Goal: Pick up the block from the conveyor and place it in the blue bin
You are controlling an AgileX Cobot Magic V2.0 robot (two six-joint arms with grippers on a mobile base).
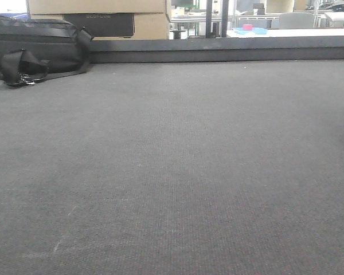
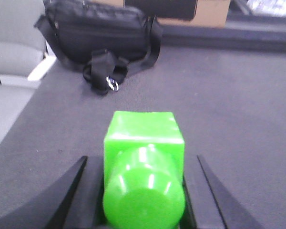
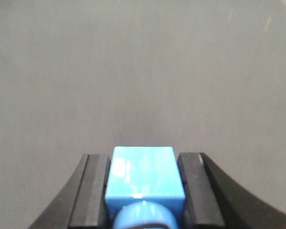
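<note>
In the left wrist view, my left gripper (image 2: 143, 162) is shut on a bright green block (image 2: 144, 138) with a rounded stud facing the camera. Its black fingers (image 2: 78, 183) press both sides of the block, held above the grey conveyor belt (image 2: 229, 109). My right gripper (image 3: 144, 160) is shut on a light blue block (image 3: 144, 174), whose black pads (image 3: 96, 186) clamp it over the plain grey belt (image 3: 143, 71). Neither gripper shows in the front view, where the belt (image 1: 172, 172) carries no block. The blue bin is not in view.
A black bag (image 1: 31, 48) with straps lies at the belt's far left (image 2: 100, 38). Cardboard boxes (image 1: 149, 23) stand behind a dark raised edge (image 1: 218, 51). Far back, a small light-blue tray (image 1: 249, 30) with something pink sits on a white table. Grey panels (image 2: 12, 52) border the left.
</note>
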